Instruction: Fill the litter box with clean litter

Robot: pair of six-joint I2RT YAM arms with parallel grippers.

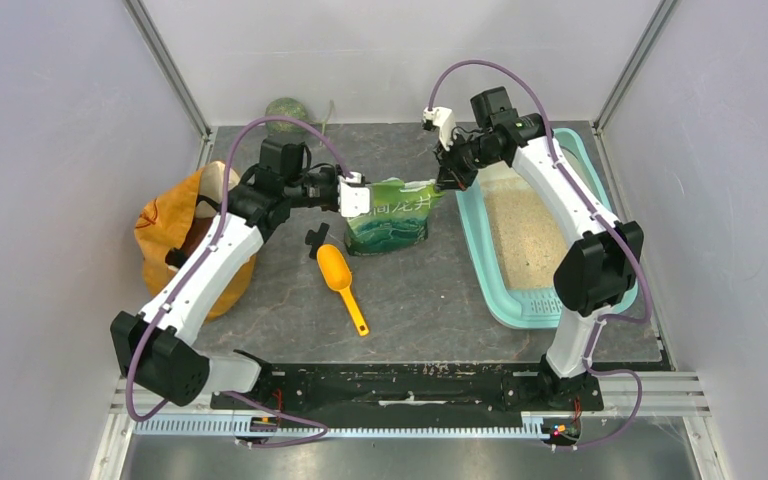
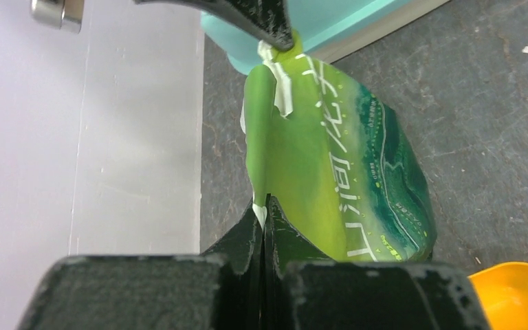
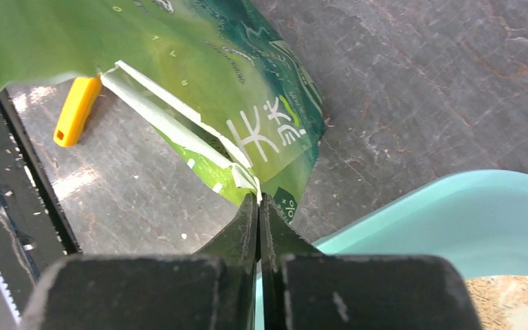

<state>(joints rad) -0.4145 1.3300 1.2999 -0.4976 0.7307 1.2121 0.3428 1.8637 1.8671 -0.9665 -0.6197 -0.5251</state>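
The left claw point(image 2: 267, 206) and right claw point(image 3: 258, 201) are each clamping a top corner of the green pouch point(image 1: 390, 215), which is standing on the counter point(image 1: 420, 300) beside the litter box point(image 1: 477, 255). The box is holding some clean litter point(image 1: 525, 235). The next move is probably letting go and re-gripping the pouch's top edge.

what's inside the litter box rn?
Pale beige litter spread over the litter box floor. The right arm crosses over it, hiding the right side and part of the near end.
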